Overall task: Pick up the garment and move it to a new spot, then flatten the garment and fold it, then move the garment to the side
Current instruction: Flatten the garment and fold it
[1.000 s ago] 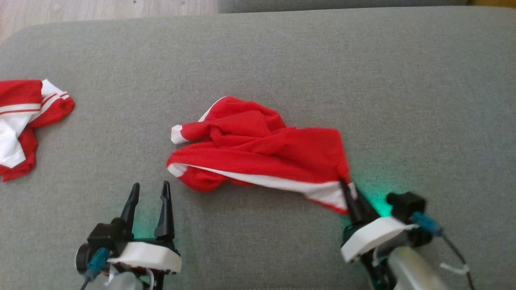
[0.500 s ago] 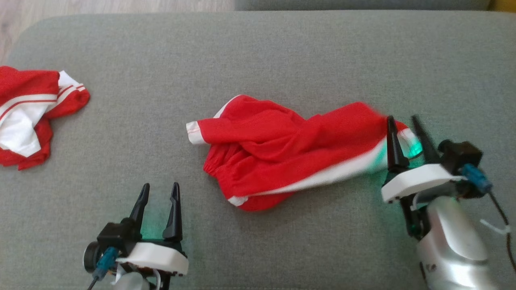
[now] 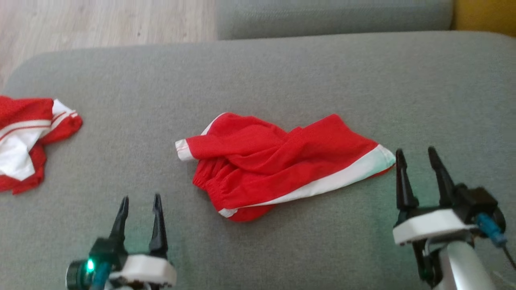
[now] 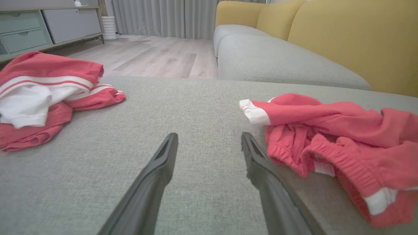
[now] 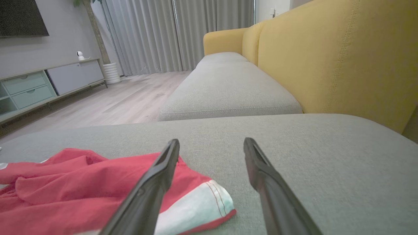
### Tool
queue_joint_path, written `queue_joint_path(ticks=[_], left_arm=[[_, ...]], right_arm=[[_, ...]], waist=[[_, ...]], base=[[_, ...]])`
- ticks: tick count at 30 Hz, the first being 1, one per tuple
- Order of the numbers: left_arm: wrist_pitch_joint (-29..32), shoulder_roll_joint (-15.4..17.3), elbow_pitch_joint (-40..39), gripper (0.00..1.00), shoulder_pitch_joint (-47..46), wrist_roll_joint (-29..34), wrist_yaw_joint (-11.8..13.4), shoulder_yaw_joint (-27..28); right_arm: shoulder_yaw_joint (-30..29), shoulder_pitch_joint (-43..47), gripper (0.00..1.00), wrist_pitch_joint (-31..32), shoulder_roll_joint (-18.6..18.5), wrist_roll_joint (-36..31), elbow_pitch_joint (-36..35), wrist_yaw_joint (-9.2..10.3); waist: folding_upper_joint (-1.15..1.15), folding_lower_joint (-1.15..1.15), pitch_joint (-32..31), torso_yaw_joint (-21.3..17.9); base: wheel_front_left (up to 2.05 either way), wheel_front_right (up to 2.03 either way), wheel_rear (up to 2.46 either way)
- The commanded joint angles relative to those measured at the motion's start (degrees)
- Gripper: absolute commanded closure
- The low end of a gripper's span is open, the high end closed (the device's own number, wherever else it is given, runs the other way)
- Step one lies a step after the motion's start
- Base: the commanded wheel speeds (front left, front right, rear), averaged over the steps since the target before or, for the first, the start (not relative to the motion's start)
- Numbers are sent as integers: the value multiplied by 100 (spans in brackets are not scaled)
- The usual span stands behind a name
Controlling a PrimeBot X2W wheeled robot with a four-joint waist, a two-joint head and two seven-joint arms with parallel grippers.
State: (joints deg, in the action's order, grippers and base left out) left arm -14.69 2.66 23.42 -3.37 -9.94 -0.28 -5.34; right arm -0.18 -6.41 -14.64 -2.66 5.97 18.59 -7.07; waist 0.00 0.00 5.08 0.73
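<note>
The garment (image 3: 278, 163), red shorts with white trim, lies crumpled in the middle of the grey cushion (image 3: 258, 80). Its white-edged corner points toward my right gripper (image 3: 417, 155), which stands open just right of it, holding nothing. In the right wrist view the garment (image 5: 81, 182) lies left of the open fingers (image 5: 156, 176), its white corner between them and low. My left gripper (image 3: 139, 199) is open at the lower left, apart from the cloth. The left wrist view shows the garment (image 4: 333, 140) beside the right finger, elastic waistband toward me.
A second red and white garment (image 3: 28, 141) lies bunched at the cushion's left edge, also seen as the same heap (image 4: 42, 94) in the left wrist view. Another grey seat cushion (image 5: 228, 88) and a yellow backrest (image 5: 333, 55) lie beyond. Wooden floor (image 3: 105, 22) shows at far left.
My right gripper was shut on the garment's white corner, dragged it right, then opened and let go. It now sits back from the cloth. The head camera also shifted.
</note>
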Motion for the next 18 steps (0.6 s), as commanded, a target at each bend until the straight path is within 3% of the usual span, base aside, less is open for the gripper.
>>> queue_joint_path(ticks=[1, 18], left_arm=[[-30, 22, -190, 0, 12, 65, 77, 223], [-30, 21, -68, 0, 481, 134, 128, 155]], right_arm=[[186, -42, 0, -36, -22, -46, -185, -42], [388, 315, 0, -36, -22, -110, 71, -42]], waist=[[0, 0, -158, -90], [0, 0, -541, -78]], base=[[0, 0, 0], [0, 0, 0]])
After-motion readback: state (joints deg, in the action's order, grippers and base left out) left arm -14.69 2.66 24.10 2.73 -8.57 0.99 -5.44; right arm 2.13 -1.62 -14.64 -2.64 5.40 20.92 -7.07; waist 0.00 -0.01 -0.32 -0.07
